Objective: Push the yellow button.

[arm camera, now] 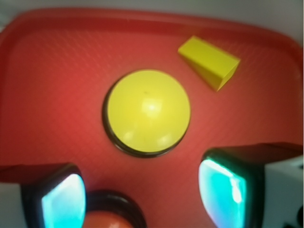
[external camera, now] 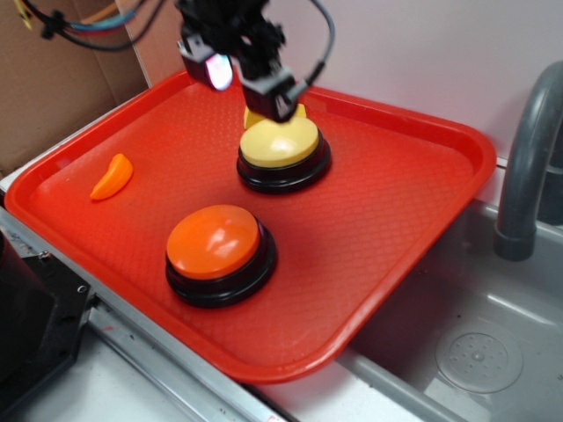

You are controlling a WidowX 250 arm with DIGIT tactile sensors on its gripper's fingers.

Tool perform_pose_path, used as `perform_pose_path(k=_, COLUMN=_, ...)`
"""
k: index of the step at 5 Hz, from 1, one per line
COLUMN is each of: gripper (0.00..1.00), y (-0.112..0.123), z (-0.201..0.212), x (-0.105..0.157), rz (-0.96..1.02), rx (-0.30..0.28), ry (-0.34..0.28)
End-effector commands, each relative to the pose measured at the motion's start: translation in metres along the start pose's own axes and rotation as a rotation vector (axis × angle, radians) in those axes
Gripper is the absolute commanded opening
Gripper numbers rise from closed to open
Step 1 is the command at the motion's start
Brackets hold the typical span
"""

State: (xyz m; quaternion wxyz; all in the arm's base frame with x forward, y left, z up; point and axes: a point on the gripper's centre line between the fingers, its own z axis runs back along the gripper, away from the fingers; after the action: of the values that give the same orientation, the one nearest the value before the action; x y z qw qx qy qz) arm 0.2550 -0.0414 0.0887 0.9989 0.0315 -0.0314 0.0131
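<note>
Hovering over the red tray (external camera: 422, 220), your end effector (external camera: 251, 75) hangs several centimetres above the near side of the yellow button (external camera: 280, 143), with its fingers (arm camera: 223, 192) spread apart and holding nothing. You can see the gap plainly in the wrist view, where the two glowing pads sit at the lower corners and the yellow button (arm camera: 148, 112) lies between and beyond them, untouched as far as you can tell. That button stands toward the back of the tray, with a small yellow block (arm camera: 209, 62) just behind it and well clear of the orange button (external camera: 214, 243), which sits nearer the front. A small orange slice-shaped piece (external camera: 112, 177) lies off to the left side of the tray, and a grey sink (external camera: 475, 352) with a faucet (external camera: 528, 158) sits to the right. You are in the approach step, judging by the gap between tool and dome: lined up roughly, not yet pressing. Next you probably need to centre over the dome and come straight down, firmly enough to depress it. Keep away from the block behind it, and stay off the orange button.
</note>
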Motion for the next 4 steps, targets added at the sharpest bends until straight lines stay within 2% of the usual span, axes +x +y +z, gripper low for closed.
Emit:
perform_pose_path(k=1, gripper=1.00, y=0.023, z=-0.027, x=0.029, rz=0.084, rx=-0.021, ry=-0.071)
perform_pose_path(k=2, gripper=1.00, y=0.029, z=-0.045, x=0.034, rz=0.063, rx=-0.041, ry=-0.039)
perform_pose_path(k=3, gripper=1.00, y=0.028, z=-0.032, x=0.035, rz=0.020, rx=-0.053, ry=-0.016)
perform_pose_path(k=4, gripper=1.00, y=0.028, z=-0.006, x=0.032, rz=0.008, rx=-0.041, ry=-0.045)
